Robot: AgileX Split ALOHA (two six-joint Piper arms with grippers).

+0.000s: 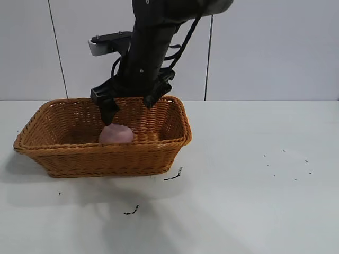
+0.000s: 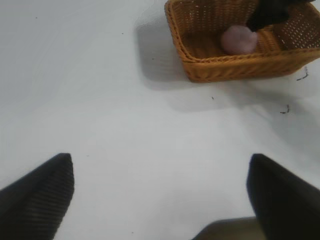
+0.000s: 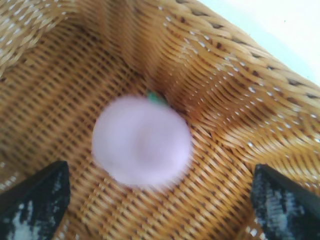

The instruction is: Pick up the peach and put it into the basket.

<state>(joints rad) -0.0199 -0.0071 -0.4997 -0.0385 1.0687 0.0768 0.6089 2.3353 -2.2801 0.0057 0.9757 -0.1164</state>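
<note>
The pale pink peach (image 1: pixel 116 134) lies inside the orange-brown wicker basket (image 1: pixel 106 159), near its front wall. My right gripper (image 1: pixel 130 108) hangs open just above it, inside the basket's rim, holding nothing. In the right wrist view the peach (image 3: pixel 141 141) rests on the woven floor (image 3: pixel 225 75) between and ahead of my spread right gripper (image 3: pixel 158 170). My left gripper (image 2: pixel 160 159) is open and empty over bare table, far from the basket (image 2: pixel 235 67). From there I see the peach (image 2: pixel 239 39) and the right gripper (image 2: pixel 267 12) above it.
The basket stands at the left of a white table (image 1: pixel 254 185). Small dark scraps (image 1: pixel 172 176) lie on the table in front of the basket, and more specks (image 1: pixel 286 164) lie at the right. A pale wall stands behind.
</note>
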